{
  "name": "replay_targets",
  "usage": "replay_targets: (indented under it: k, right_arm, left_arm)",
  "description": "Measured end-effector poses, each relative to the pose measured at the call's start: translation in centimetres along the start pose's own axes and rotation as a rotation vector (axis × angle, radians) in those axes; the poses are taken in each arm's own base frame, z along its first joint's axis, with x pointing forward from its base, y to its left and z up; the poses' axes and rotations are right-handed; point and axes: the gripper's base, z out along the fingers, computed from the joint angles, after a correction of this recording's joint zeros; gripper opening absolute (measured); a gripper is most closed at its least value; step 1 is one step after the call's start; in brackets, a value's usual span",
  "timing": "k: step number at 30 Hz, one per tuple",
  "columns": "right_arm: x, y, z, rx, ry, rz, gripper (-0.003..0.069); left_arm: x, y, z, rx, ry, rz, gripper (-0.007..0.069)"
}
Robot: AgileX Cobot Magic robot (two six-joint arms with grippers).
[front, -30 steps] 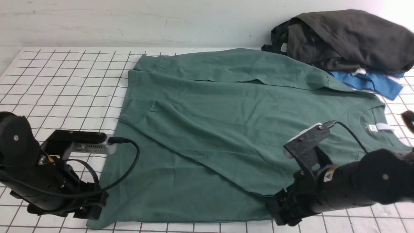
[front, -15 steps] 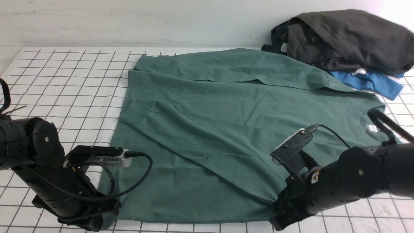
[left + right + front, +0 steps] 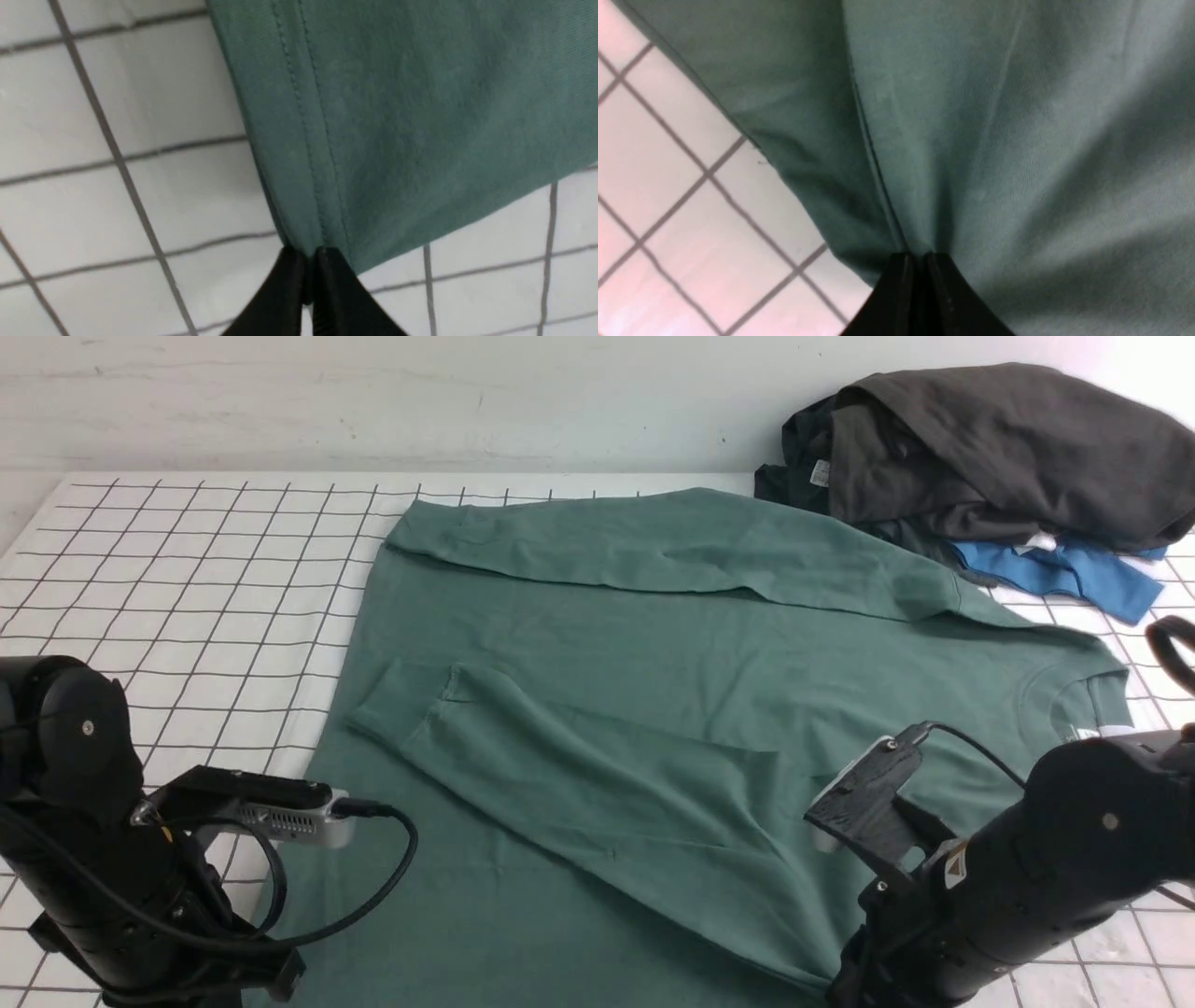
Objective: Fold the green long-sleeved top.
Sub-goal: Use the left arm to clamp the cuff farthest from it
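Observation:
The green long-sleeved top (image 3: 653,644) lies spread over the gridded table, both sleeves folded across its body and its collar to the right. My left gripper (image 3: 310,255) is shut on the stitched hem corner of the top (image 3: 397,116). My right gripper (image 3: 917,257) is shut on a bunched fold of the top (image 3: 994,140) near its edge. In the front view the left arm (image 3: 93,859) sits at the top's near left corner and the right arm (image 3: 1027,877) at its near right edge. Both sets of jaws are hidden there.
A pile of dark grey garments (image 3: 990,448) sits at the back right, touching the top's far sleeve. A blue garment (image 3: 1064,574) pokes out beneath the pile. The white gridded table cover (image 3: 187,579) shows to the left. A pale wall runs behind.
Both grippers have shut on the top's near edge. The whole top has slid a little toward me; the near sleeve now lies flatter.

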Motion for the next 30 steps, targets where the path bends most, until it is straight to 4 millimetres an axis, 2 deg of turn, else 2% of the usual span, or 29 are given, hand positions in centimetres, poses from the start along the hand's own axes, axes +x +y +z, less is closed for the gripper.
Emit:
replay_targets:
  k: [8,12,13,14,15,16,19,20,22,24,25,26,27,30]
  right_arm:
    - [0.4,0.2,0.0,-0.025,0.042,-0.007,0.0032]
    - [0.5,0.3,0.0,-0.031,0.053,-0.008,0.0144]
    - [0.5,0.3,0.0,-0.033,0.055,-0.007,0.0206]
    - [0.5,0.3,0.0,-0.033,0.055,-0.006,0.0206]
    - [0.6,0.3,0.0,-0.036,0.060,0.001,0.0288]
    - [0.6,0.4,-0.1,-0.042,0.070,0.006,0.0338]
    - [0.4,0.6,-0.6,-0.067,0.103,0.014,0.0417]
    - [0.3,0.6,-0.7,-0.069,0.105,0.013,0.0425]
    - [-0.7,0.6,-1.7,-0.082,0.106,0.018,0.0447]
    - [-1.8,0.5,-2.5,-0.075,0.073,0.016,0.0449]
    - [-2.1,0.5,-2.8,-0.071,0.058,0.014,0.0448]
    - [-2.4,0.4,-3.0,-0.066,0.045,0.012,0.0447]
    - [-3.2,0.2,-3.4,-0.045,-0.006,0.010,0.0438]
    - [-3.9,-0.1,-3.6,-0.016,-0.064,0.008,0.0417]
  left_arm:
    - [0.6,-0.1,0.1,0.006,0.042,-0.001,0.0023]
    - [0.7,-0.1,0.1,0.008,0.059,0.004,0.0128]
    - [0.8,-0.1,0.0,0.010,0.071,0.006,0.0175]
    - [0.8,-0.1,-0.1,0.011,0.071,0.007,0.0191]
    - [0.5,-0.2,-0.5,0.016,0.070,0.012,0.0257]
    - [0.1,-0.3,-1.0,0.017,0.056,0.015,0.0296]
    - [-1.9,-0.5,-3.2,0.008,-0.054,0.030,0.0390]
    - [-2.2,-0.5,-3.4,0.006,-0.071,0.031,0.0395]
    - [-5.3,-0.6,-5.8,-0.011,-0.234,0.044,0.0432]
    - [-8.8,-0.6,-8.1,-0.024,-0.353,0.064,0.0435]
    - [-10.6,-0.5,-8.3,-0.026,-0.372,0.071,0.0433]
    - [-11.0,-0.5,-8.5,-0.027,-0.378,0.074,0.0432]
    - [-14.4,-0.4,-9.3,-0.034,-0.426,0.088,0.0420]
    - [-20.3,0.0,-9.8,-0.045,-0.465,0.102,0.0409]
